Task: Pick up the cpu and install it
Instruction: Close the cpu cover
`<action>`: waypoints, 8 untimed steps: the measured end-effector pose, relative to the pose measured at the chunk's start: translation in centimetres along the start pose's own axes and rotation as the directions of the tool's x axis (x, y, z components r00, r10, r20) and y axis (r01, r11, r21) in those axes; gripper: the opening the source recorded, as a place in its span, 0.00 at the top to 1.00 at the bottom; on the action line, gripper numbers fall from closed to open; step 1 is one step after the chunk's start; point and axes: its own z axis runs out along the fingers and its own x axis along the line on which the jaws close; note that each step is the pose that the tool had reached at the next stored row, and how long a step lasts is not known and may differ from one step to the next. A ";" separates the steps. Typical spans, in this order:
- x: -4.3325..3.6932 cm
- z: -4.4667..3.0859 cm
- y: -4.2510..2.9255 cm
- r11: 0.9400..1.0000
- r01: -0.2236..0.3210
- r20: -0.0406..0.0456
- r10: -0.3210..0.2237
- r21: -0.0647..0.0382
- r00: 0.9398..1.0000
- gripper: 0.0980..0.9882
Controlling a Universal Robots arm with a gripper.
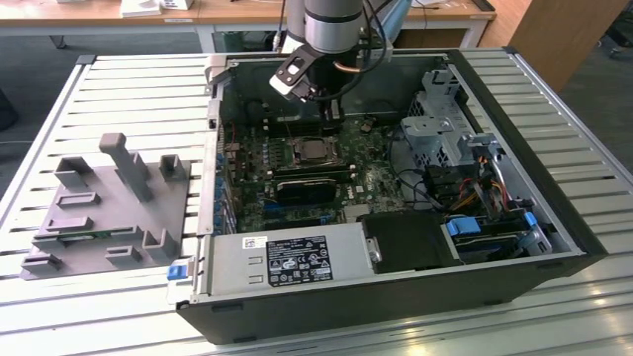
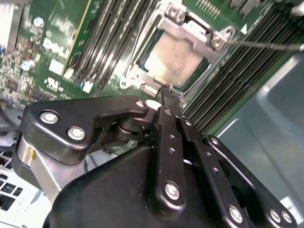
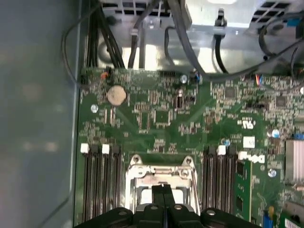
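Slatted metal table carries the open computer case laid on its side, so that the motherboard faces upward and its socket can be reached from straight above. The gripper hangs inside the case just over the socket's edge, with its fingers pressed together and nothing between them, which suggests the cpu is seated rather than carried. The cpu lies flat in the socket within the metal retention frame, showing a square, matte, pale silver-grey top.
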 end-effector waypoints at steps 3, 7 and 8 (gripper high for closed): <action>0.01 0.10 -0.58 1.000 0.000 0.000 0.000 0.000 1.000 0.99; 0.02 0.16 -1.07 1.000 0.000 0.000 0.000 0.000 1.000 0.99; 0.03 0.19 -1.12 1.000 0.000 0.000 0.000 0.001 1.000 0.99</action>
